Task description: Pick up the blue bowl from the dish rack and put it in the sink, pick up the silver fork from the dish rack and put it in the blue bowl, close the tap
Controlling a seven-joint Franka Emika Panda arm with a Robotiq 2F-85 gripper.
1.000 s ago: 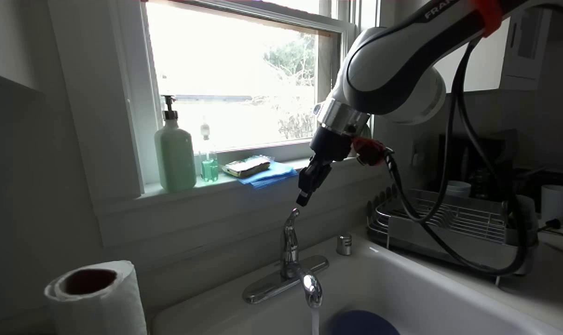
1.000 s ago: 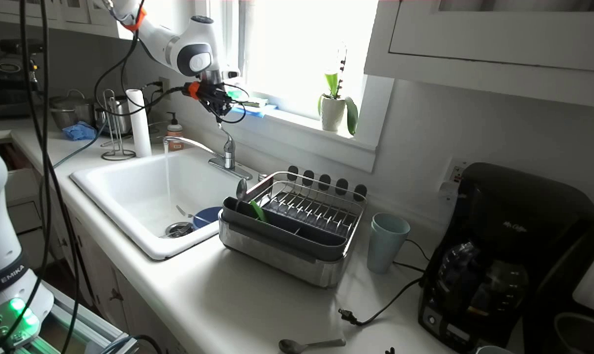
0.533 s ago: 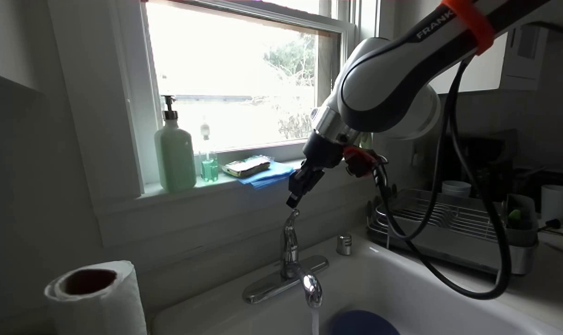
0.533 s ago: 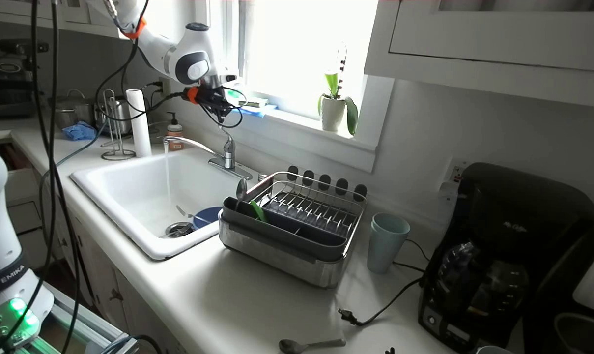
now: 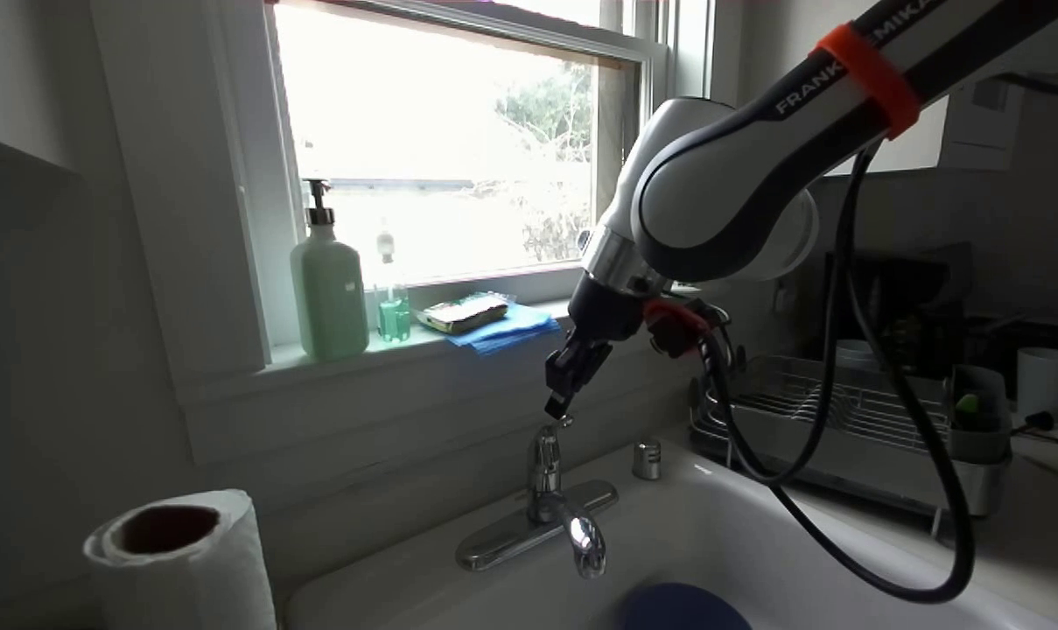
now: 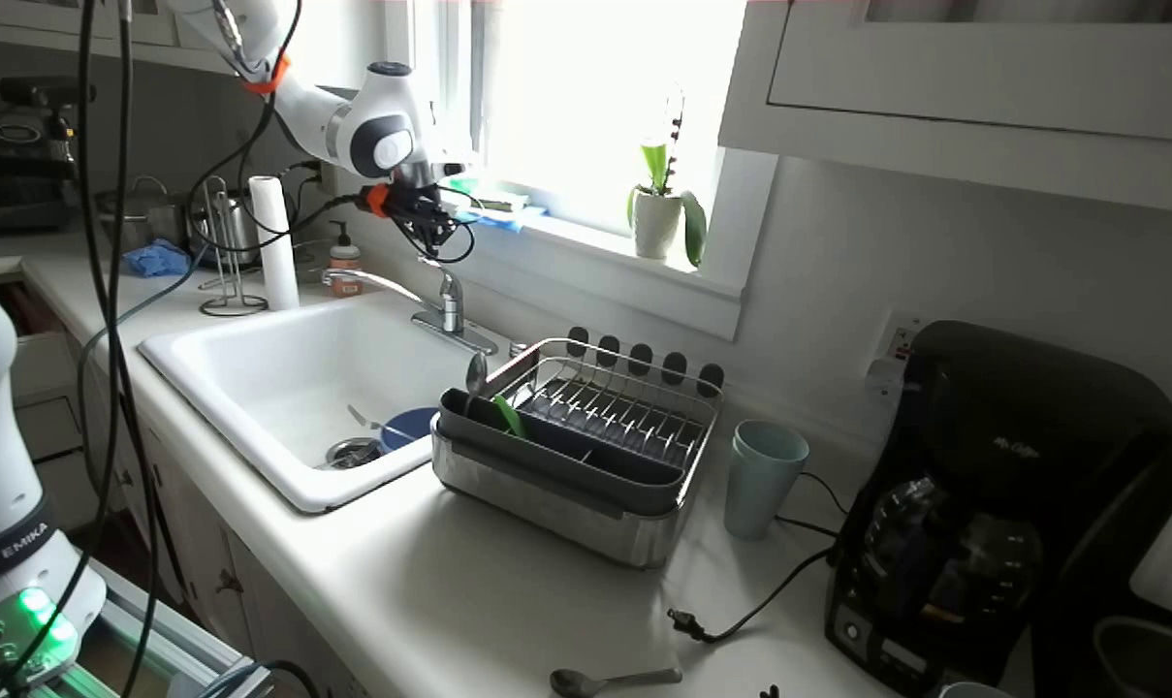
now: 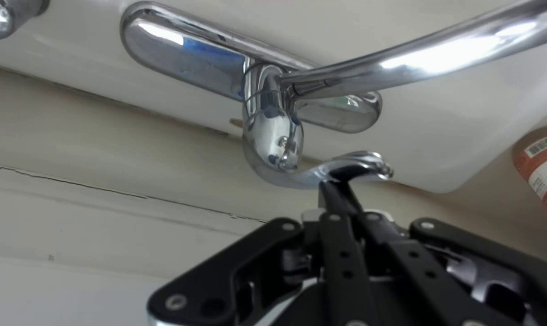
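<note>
The gripper (image 7: 340,190) has its jaws together, its tip at the lever (image 7: 307,178) of the chrome tap (image 7: 273,124). The blue bowl (image 6: 409,427) sits in the sink (image 6: 241,344), the silver fork (image 6: 364,418) projecting past its edge; the dish rack (image 6: 547,504) stands alongside on the tabletop (image 6: 469,572).

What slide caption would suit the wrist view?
Shut pincer at the lever of the chrome tap, an orange bottle cut off by the picture's right edge.

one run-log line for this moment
pincer: shut, at tap lever | spout: no stream visible | blue bowl, fork: in sink
</note>
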